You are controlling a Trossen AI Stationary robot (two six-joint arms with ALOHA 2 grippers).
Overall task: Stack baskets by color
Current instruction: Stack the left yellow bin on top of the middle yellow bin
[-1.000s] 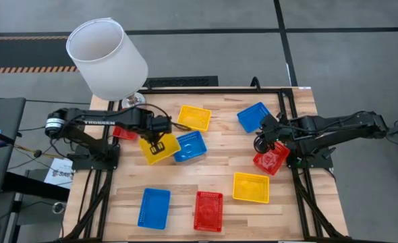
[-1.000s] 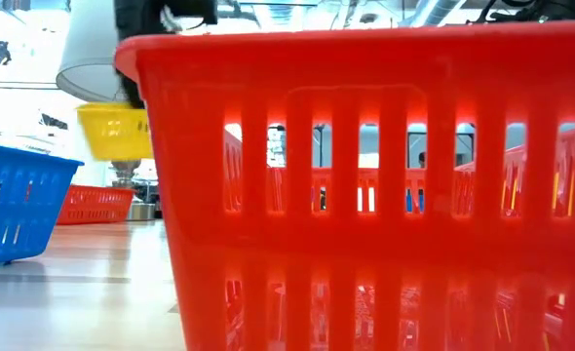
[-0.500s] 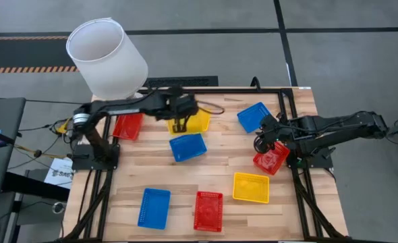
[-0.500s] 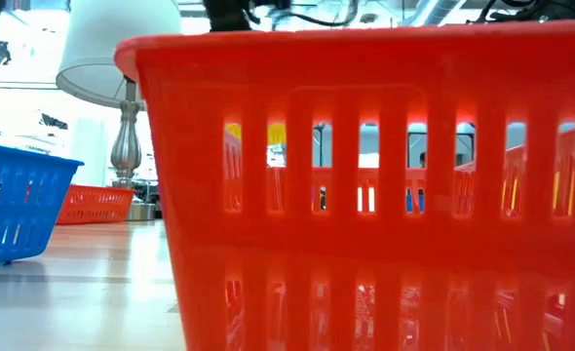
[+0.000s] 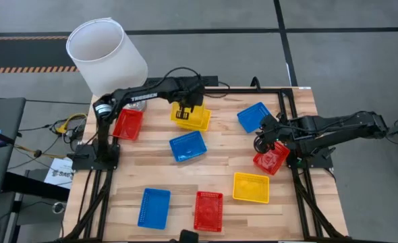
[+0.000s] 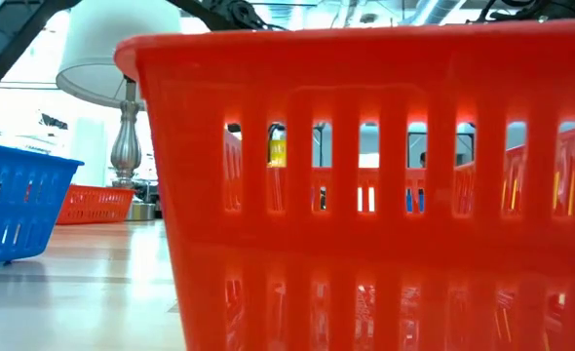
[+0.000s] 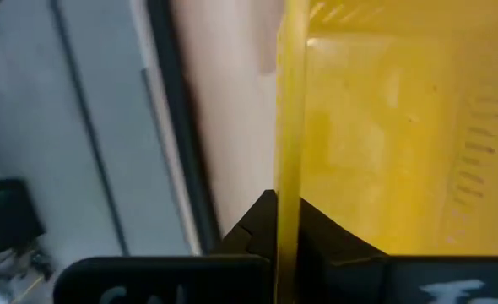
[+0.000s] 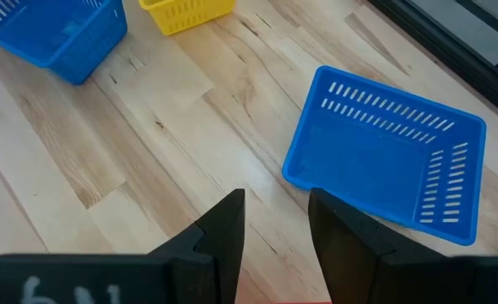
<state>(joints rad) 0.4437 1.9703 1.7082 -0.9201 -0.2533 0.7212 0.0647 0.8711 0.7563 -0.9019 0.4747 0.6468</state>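
Observation:
My left gripper (image 5: 184,113) is shut on a yellow basket (image 7: 376,127) at the table's far middle. It holds that basket right over a second yellow basket (image 5: 200,121) lying there; whether the two touch I cannot tell. Loose on the wood lie a red basket (image 5: 128,123), a blue basket (image 5: 187,146), another blue basket (image 5: 253,116), a yellow basket (image 5: 251,187), a blue basket (image 5: 154,207) and a red basket (image 5: 208,210). My right gripper (image 5: 262,143) stands open at the right, just above a tilted red basket (image 5: 272,160), with bare wood showing between its fingers (image 8: 224,228). My left gripper pinches the rim of one side wall (image 7: 289,169) of the yellow basket, one finger inside the basket and one outside. The fingers come from above, slanting down. The basket sits roughly level over the other yellow basket.
A big white lampshade (image 5: 106,57) on its lamp stands at the far left corner. A black frame (image 5: 253,90) runs along the table's edges. Bare wood lies open in the middle, between the blue basket and the near row.
My left gripper has carried the yellow basket from over the middle blue basket toward the far edge and the right, rolling its wrist so the basket turned about. The basket now hangs over the far yellow basket, and the blue basket lies uncovered.

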